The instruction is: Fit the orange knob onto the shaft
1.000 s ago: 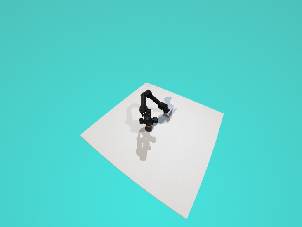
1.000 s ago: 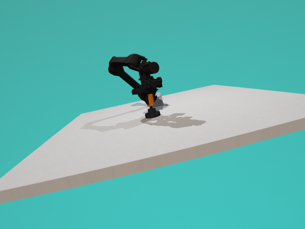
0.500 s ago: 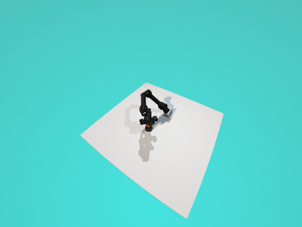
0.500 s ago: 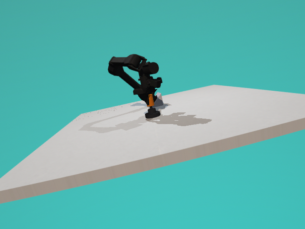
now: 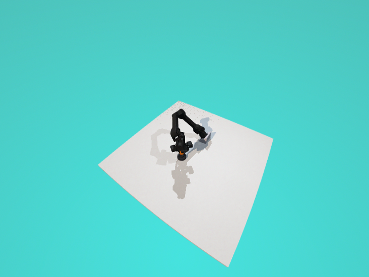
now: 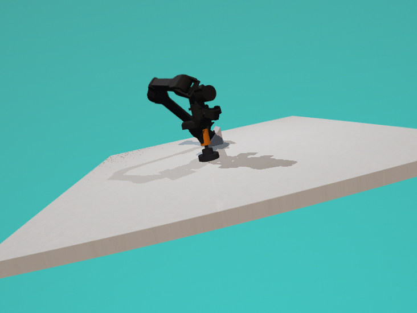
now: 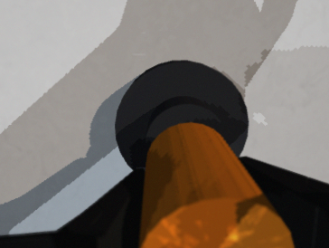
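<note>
The orange knob (image 5: 181,153) (image 6: 205,137) (image 7: 192,154) is an upright cylinder with a slight lean in the exterior view. My gripper (image 6: 205,136) (image 7: 191,172) is shut on it, one dark finger at each side. The dark round pedestal (image 5: 181,157) (image 6: 208,157) (image 7: 181,77) stands below, with a narrower raised step. A short piece of the dark shaft (image 6: 206,147) shows between the knob's bottom and the step, so the knob is above the pedestal. The shaft's top, its flat side and the knob's hole are hidden.
The pale table top (image 5: 214,190) (image 6: 134,208) carries the arm and the pedestal. A pale angular shape (image 5: 207,137) (image 6: 219,132) stands by the arm's base, behind the pedestal. Arm shadows lie around the pedestal.
</note>
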